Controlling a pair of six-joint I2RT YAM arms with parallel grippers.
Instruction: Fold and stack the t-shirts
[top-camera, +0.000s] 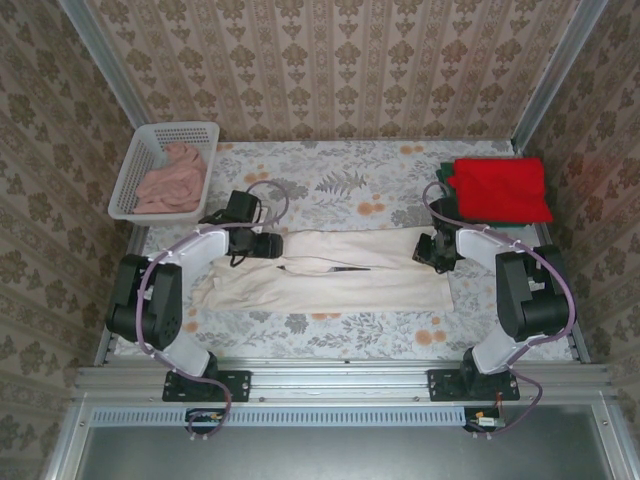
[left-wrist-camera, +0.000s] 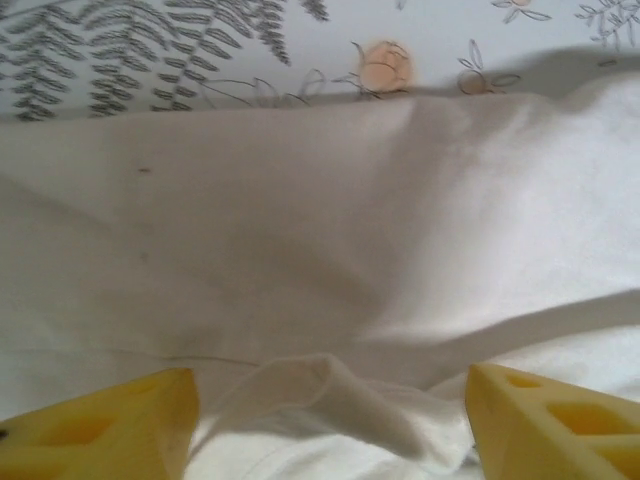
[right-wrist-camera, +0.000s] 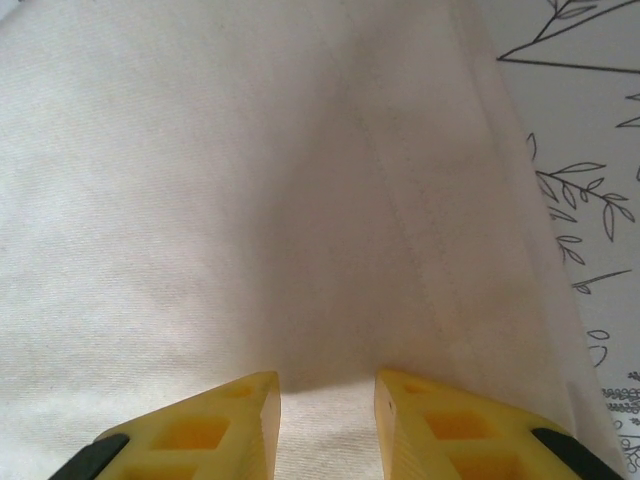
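Cream-white t-shirt (top-camera: 330, 272), mid-table, seemingly folded lengthwise: left gripper (left-wrist-camera: 330, 390) released over a rumpled edge, right gripper (right-wrist-camera: 328, 385) nearly closed, grip unclear; next likely a crosswise fold.

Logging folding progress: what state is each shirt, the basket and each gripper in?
Large cream-white cloth t-shirt: folded into a long band, lying flat mid-table.
Bright red t-shirt: folded, on the dark green t-shirt.
White plastic lattice basket: holds crumpled pink cloth.
Left gripper: open.
Right gripper: jaws narrowly apart; grip unclear.
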